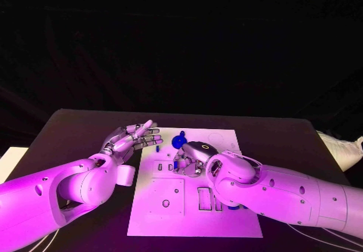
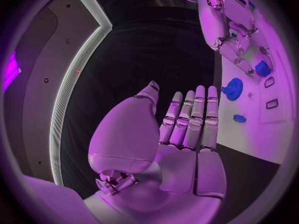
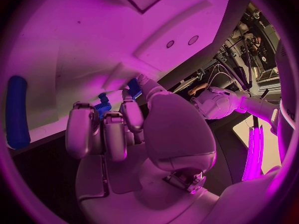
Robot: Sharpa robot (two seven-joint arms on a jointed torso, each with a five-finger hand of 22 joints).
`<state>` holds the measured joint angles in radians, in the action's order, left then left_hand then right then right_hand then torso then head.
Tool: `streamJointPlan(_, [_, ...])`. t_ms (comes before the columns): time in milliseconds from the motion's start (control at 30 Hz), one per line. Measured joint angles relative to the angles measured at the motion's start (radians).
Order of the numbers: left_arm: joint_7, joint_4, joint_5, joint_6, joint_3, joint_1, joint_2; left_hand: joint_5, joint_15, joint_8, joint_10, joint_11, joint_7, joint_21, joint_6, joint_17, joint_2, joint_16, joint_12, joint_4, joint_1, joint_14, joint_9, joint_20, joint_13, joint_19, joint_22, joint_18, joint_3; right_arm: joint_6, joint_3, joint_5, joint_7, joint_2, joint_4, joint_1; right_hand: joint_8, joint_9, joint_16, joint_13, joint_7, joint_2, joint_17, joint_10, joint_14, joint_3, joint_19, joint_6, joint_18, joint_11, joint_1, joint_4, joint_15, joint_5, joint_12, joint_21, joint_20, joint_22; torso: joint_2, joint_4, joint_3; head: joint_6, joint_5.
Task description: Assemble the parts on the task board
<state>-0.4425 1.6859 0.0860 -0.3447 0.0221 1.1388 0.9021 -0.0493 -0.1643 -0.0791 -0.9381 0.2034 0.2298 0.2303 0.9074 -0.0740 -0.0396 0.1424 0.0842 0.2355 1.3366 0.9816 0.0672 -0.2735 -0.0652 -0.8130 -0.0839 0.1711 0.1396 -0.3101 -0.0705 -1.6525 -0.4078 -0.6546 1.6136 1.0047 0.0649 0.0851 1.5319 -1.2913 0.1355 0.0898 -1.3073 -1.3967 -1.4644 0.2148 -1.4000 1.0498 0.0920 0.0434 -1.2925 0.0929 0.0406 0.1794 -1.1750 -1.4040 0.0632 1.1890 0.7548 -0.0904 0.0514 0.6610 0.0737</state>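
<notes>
The right hand [image 1: 193, 157] is curled down over the far left part of the task board [image 1: 227, 226], its fingertips [image 3: 102, 117] closed around a small blue part [image 3: 103, 104] that they hold above the board's surface. Just beyond this hand, toward the board's far edge, lies a blue gear [image 1: 178, 141], and a small blue piece [image 1: 157, 148] sits near its left side. A long blue bar [image 3: 17, 112] lies on the board well apart from the fingers. The left hand [image 1: 135, 137] hovers beside the board's left edge with its fingers straight and close together, palm bare, holding nothing; the gear [image 2: 233, 88] lies just past its fingertips.
</notes>
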Motion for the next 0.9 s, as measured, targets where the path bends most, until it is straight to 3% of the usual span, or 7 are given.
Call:
streamJointPlan(333, [0.001,0.0,0.0,0.001,0.0,0.0,0.0,0.0,0.0,0.0,0.0,0.0,0.0,0.0,0.0,0.0,0.0,0.0,0.0,0.0,0.0,0.0,0.0,0.0,0.0,0.0,0.0,0.0,0.0,-0.007,0.001,0.0,-0.001,0.0,0.0,-0.001,0.0,-0.001,-0.002,0.009,0.0,0.005,0.0,0.009,-0.002,-0.01,0.004,-0.014,0.0,0.002,0.005,0.004,-0.005,-0.002,0.014,0.004,0.004,-0.006,0.0,0.0001,-0.0005,-0.002,0.002])
streamJointPlan(633, [0.003,-0.001,0.0,0.002,0.0,0.0,0.0,0.0,0.001,0.005,0.0,0.0,0.0,0.0,0.0,0.0,0.004,0.0,-0.002,-0.003,-0.004,0.004,0.0,-0.001,0.0,-0.007,0.001,0.0,-0.003,-0.051,0.005,0.002,0.006,-0.009,0.007,-0.008,0.0,-0.011,-0.006,0.013,0.006,0.036,-0.001,0.015,-0.002,-0.048,0.004,-0.048,0.0,0.008,0.028,0.029,-0.012,-0.004,0.019,0.004,0.011,-0.008,0.001,-0.0001,-0.0011,-0.002,0.002])
streamJointPlan(800, [0.016,-0.011,-0.012,0.005,0.0,0.0,0.0,0.0,0.029,0.005,-0.029,-0.018,0.005,0.029,0.017,-0.03,0.008,0.042,-0.007,-0.018,0.0,0.119,0.0,0.025,0.0,-0.091,-0.008,0.0,-0.018,-0.144,0.002,0.018,0.059,-0.034,0.027,-0.012,0.0,-0.014,-0.018,0.022,0.014,0.056,-0.001,0.024,-0.002,-0.116,0.01,-0.088,0.0,0.017,0.025,0.069,-0.019,-0.011,0.026,0.01,0.017,-0.015,0.001,0.0003,-0.0027,-0.003,0.0])
streamJointPlan(900, [0.036,-0.019,-0.034,0.01,0.0,0.0,0.001,0.0,0.075,0.005,-0.105,-0.047,-0.015,0.093,0.047,-0.086,0.008,0.123,0.021,-0.025,0.0,0.27,0.002,0.069,-0.012,-0.203,-0.035,0.0,-0.025,-0.189,-0.008,0.047,0.129,-0.057,0.045,-0.013,0.0,-0.018,-0.023,0.033,0.023,0.055,-0.001,0.041,-0.001,-0.151,0.018,-0.12,0.0,0.027,0.001,0.095,-0.029,-0.032,0.043,0.02,0.025,-0.026,0.0,0.001,-0.0034,-0.004,-0.002])
